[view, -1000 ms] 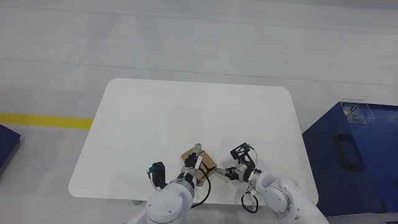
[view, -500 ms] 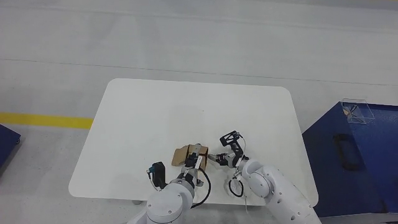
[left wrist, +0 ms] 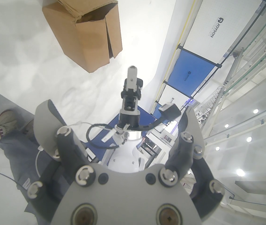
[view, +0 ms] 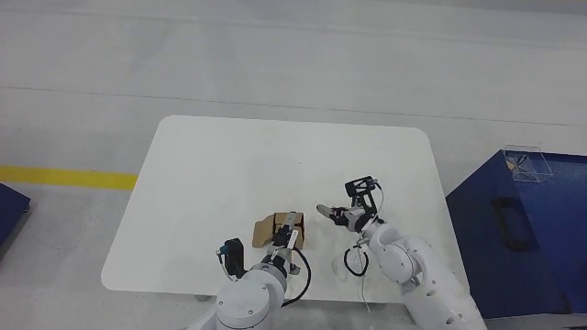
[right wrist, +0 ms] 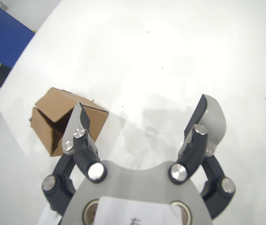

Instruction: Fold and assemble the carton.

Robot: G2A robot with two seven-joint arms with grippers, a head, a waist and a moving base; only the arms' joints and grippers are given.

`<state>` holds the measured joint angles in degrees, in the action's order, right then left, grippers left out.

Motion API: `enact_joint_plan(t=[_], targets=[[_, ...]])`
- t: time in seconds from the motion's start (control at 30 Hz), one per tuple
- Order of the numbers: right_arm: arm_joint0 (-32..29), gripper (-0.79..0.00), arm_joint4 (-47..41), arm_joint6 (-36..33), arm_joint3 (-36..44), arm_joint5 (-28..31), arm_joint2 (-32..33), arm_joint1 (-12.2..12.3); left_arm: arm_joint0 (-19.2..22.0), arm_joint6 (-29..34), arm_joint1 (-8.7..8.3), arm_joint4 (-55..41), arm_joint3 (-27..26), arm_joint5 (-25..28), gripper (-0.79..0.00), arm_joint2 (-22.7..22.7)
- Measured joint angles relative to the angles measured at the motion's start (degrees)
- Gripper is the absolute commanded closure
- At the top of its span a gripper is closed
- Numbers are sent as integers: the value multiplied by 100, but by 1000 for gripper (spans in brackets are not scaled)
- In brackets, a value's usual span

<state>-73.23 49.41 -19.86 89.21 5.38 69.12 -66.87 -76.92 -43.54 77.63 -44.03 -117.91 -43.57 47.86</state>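
The brown cardboard carton (view: 268, 227) lies on its side on the white tabletop (view: 275, 156), close to the edge nearest the robot. Its open end shows loosely folded flaps with a dark gap between them. The left pincer (left wrist: 115, 108) is spread wide and grips nothing; the carton sits ahead of its fingertips, untouched. The right pincer (right wrist: 140, 101) is likewise wide open and empty, hovering over bare tabletop on the carton's right, apart from it.
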Motion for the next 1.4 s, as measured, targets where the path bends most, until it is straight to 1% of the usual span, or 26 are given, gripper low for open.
enact_joint_plan(t=[0.1,0.17,0.27,0.37,0.63,0.7,0.73,0.77,0.8,0.83,0.87,0.93,0.97,1.07,1.13,1.17,1.23,1.27,1.4], targets=[[-626,-785,-17,467,953,-273,518,67,0,0,0,0,0,0,-785,0],[-1102,-785,-3,944,1576,-472,787,82,0,0,0,0,0,0,-785,0],[-1602,-785,-52,1488,2198,-762,934,64,0,0,0,0,0,0,-785,0],[-1712,-785,-245,1574,2354,-819,912,47,0,0,0,0,0,0,-785,0],[-1700,-785,-234,1561,2339,-811,911,48,-22,8,9,-27,-4,42,-785,41],[-1700,-785,-232,1557,2337,-809,911,48,-123,65,27,29,111,476,-785,197],[-1689,-785,-214,1532,2323,-803,908,48,-184,128,30,186,198,842,-785,211],[-1643,-785,-162,1462,2281,-810,913,48,-284,253,30,460,329,1449,-785,193],[-1584,-785,-106,1402,2230,-860,935,48,-372,384,26,675,437,1933,-785,167],[-1512,-785,-60,1343,2165,-952,968,45,-472,545,21,879,551,2417,-785,143],[-1409,-785,-50,1249,2069,-1098,1014,39,-625,783,15,1060,713,3041,-785,138],[-1244,-785,-97,1046,1915,-1261,1086,34,-851,1128,13,1073,971,3950,-785,201],[-1138,-785,-107,912,1808,-1324,1144,34,-977,1320,19,1003,1175,4520,-785,246],[-899,-785,-106,586,1522,-1374,1235,38,-1061,1520,74,1128,1796,5595,-785,216],[-760,-785,-121,412,1373,-1168,1229,44,-1004,1576,139,1003,2088,5990,-785,151],[-683,-785,-115,344,1268,-968,1210,48,-932,1621,184,728,2265,6155,-785,113],[-575,-785,-123,302,1095,-813,1164,42,-801,1634,238,450,2546,6306,-785,77],[-500,-785,-112,285,1004,-774,1090,30,-731,1490,273,498,2689,6391,-785,52],[-283,-785,-51,294,801,-691,786,-18,-658,1029,369,958,2902,6520,-785,-12]])
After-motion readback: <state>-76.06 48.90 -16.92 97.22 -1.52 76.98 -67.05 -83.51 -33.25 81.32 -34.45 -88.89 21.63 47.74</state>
